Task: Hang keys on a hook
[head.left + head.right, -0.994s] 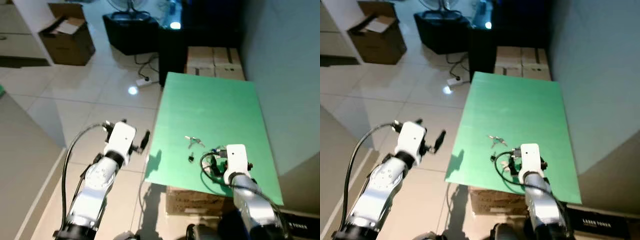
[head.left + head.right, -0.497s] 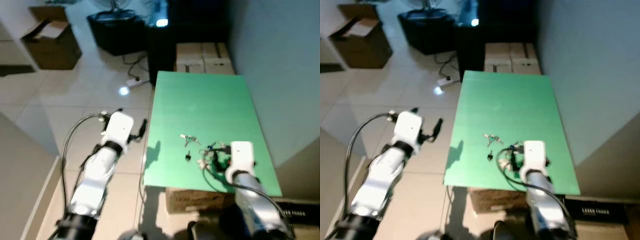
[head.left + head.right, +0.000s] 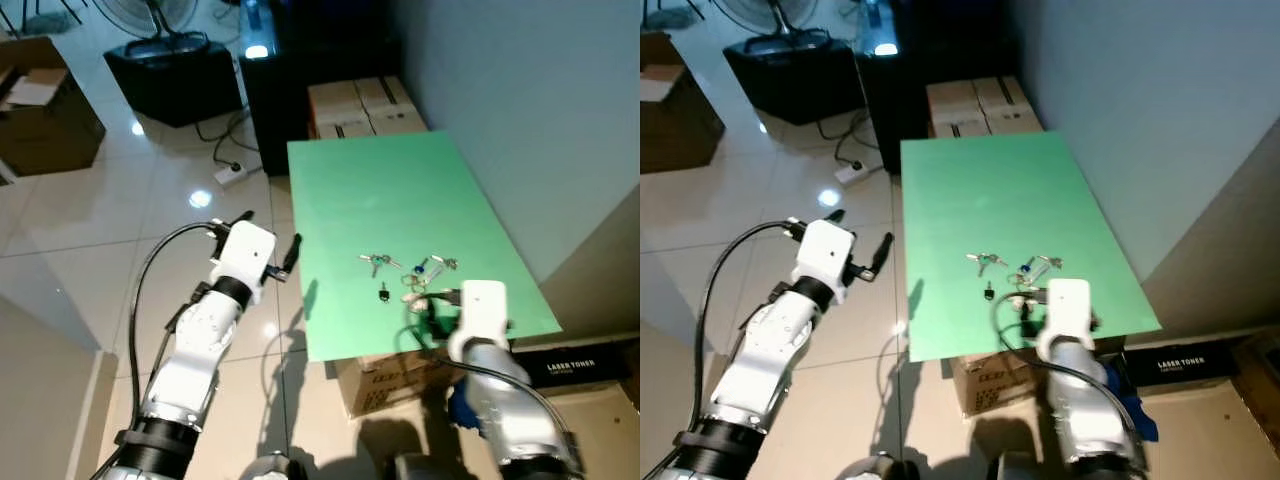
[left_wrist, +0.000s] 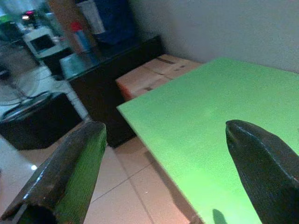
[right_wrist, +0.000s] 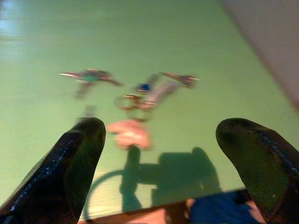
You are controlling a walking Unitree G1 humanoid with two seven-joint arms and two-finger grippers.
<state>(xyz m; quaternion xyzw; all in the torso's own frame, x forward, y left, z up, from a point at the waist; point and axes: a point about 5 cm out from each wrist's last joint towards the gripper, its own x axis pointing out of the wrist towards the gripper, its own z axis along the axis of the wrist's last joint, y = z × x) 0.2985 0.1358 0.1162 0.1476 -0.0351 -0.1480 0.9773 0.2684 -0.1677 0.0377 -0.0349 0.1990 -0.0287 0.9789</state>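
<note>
Nearest to us, our right hand hovers over the near edge of the flat green counter, its two black fingers spread wide apart and holding nothing. Just ahead of them lies a loose bunch of keys on metal rings with a pale pinkish tag, flat on the green surface; the tag end lies closest to the fingers, not touching them. In the head views the same keys sit just beyond the white wrist housing of the right arm. A little to the left lie a second small set of silver keys and a single small dark key, apart from the bunch.

Our left hand is held off the left side of the counter, above the tiled floor, its fingers also wide open and empty; a black cable loops from its wrist.

Under the counter's near edge we see a cardboard box and a dark box printed "LASER TONER". Beyond the far edge stand pale cardboard boxes, then a dark cabinet, a black fan base and an open brown carton. A white power strip lies on the floor.
</note>
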